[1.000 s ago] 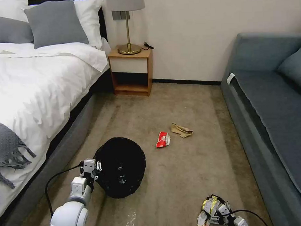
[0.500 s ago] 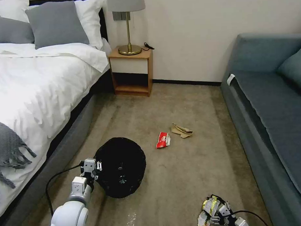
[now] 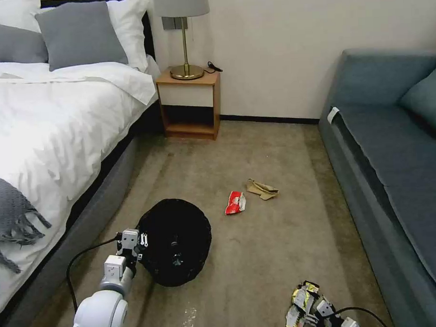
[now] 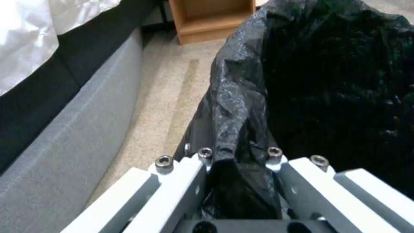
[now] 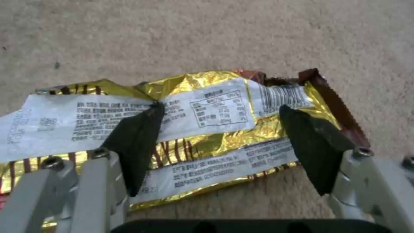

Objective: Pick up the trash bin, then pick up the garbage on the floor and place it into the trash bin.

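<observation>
Nearest the robot, the right tool (image 3: 311, 307) hangs low over the carpet with its jaws spread wide, both dark pads over the yellow-silver wrapper (image 5: 202, 129). The wrapper lies flat on the floor directly under the tool, its long axis running across the gap from pad to pad rather than along it. Judging by this, closing the pads would squeeze the wrapper lengthwise and crumple it, and the tool looks to need to be right down at the carpet to catch the thin foil. The pads seem to sit just above the wrapper; contact cannot be told.

A little farther out, the left tool (image 3: 135, 242) is clamped on the rim of the trash bin (image 3: 175, 241), with the black bag (image 4: 241, 129) pinched between its fingers. The bin's open mouth faces up, to the left of the wrapper and slightly beyond it, so the right arm is plainly the nearer one to the wrapper.

Beyond the bin lie the red-white packet (image 3: 235, 202) and, just past that, the tan paper (image 3: 263, 189), both on the carpet between the bed (image 3: 49, 121) and the sofa (image 3: 393, 143).
</observation>
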